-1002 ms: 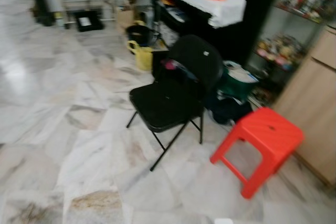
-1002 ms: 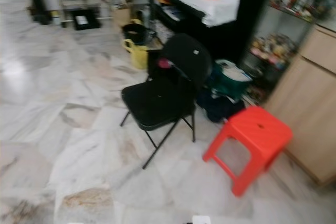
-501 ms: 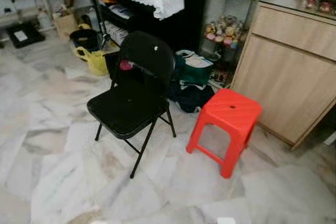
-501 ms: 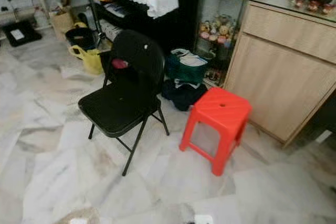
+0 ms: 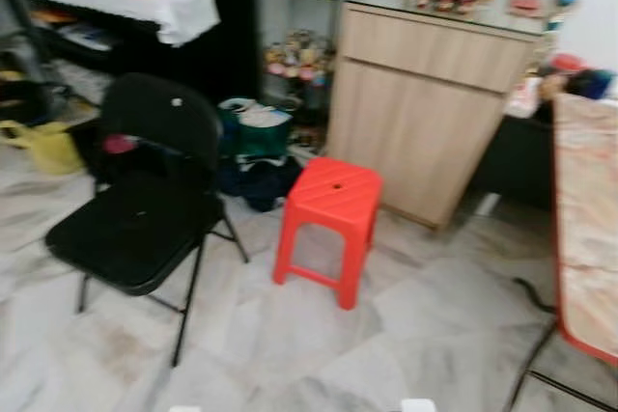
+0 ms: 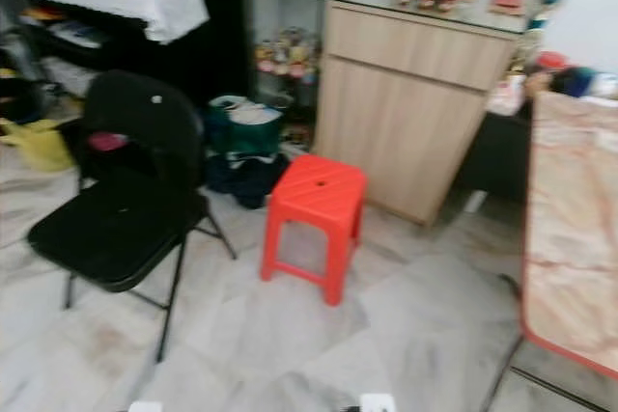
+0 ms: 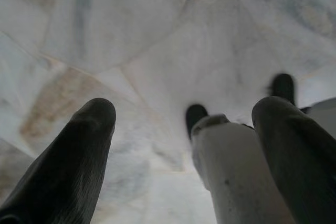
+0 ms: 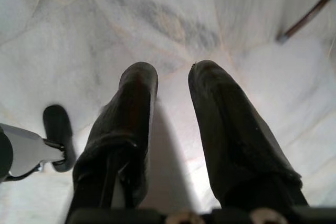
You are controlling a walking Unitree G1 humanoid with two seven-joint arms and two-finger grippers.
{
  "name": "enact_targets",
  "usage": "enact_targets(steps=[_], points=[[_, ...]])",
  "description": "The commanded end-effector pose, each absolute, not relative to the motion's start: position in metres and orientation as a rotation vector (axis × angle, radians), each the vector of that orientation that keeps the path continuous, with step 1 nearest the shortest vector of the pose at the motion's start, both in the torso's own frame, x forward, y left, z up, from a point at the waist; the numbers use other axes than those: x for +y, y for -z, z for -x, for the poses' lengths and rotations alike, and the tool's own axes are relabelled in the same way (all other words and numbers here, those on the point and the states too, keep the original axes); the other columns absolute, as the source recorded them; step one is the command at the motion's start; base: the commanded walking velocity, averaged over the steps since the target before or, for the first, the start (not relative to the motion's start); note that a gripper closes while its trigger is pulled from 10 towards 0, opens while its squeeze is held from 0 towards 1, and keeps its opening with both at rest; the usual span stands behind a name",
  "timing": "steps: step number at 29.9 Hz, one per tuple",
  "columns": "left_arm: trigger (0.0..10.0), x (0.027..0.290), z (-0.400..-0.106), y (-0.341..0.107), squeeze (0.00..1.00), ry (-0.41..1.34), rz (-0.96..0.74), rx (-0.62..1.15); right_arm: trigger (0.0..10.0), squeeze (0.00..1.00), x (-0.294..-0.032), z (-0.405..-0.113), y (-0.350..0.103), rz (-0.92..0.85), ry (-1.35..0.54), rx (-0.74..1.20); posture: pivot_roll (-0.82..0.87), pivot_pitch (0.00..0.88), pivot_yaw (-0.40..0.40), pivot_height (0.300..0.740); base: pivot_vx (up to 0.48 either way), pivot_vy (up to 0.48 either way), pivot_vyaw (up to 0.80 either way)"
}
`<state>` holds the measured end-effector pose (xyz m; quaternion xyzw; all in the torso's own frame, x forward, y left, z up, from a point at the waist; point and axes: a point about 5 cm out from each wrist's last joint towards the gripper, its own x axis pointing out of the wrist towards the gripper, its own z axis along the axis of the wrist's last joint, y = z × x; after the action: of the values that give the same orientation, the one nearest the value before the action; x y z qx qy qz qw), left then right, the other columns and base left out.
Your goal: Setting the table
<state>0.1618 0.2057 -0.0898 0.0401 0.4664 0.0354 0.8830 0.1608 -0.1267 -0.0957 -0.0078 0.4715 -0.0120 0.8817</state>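
table (image 5: pixel 587 238) right of red stool (image 5: pixel 328 214) | left gripper (image 7: pixel 184 124) wide, empty | right gripper (image 8: pixel 170 108) narrow gap, empty | risk: clipping stool or black chair (image 5: pixel 135 209) while walking

A pale marble floor (image 5: pixel 425 325) carries a black folding chair (image 5: pixel 145 205), a red plastic stool (image 5: pixel 328 214) just beside it, a wooden cabinet (image 5: pixel 425 108) behind the stool, bags (image 5: pixel 256 147) and a yellow watering can (image 5: pixel 39 142).
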Motion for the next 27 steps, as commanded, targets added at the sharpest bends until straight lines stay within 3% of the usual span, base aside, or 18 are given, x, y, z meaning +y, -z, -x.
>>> enact_targets(steps=[1,23,27], points=[[10.0,0.262,-0.151,0.081,0.00,-0.236,0.018,0.996,10.0,0.00,-0.188,-0.176,0.089,-0.156,0.176,1.026,0.03,0.000,0.003,0.740,0.000,0.000,-0.79],[10.0,0.273,-0.144,0.080,0.00,-0.291,0.051,0.984,10.0,0.00,-0.183,-0.176,0.090,-0.128,0.132,1.037,0.02,0.000,0.004,0.740,0.000,0.000,-0.79],[10.0,0.272,-0.144,0.080,0.00,-0.284,0.047,0.991,10.0,0.00,-0.181,-0.177,0.089,-0.179,0.129,1.026,0.02,0.000,0.004,0.740,0.000,0.000,-0.15]])
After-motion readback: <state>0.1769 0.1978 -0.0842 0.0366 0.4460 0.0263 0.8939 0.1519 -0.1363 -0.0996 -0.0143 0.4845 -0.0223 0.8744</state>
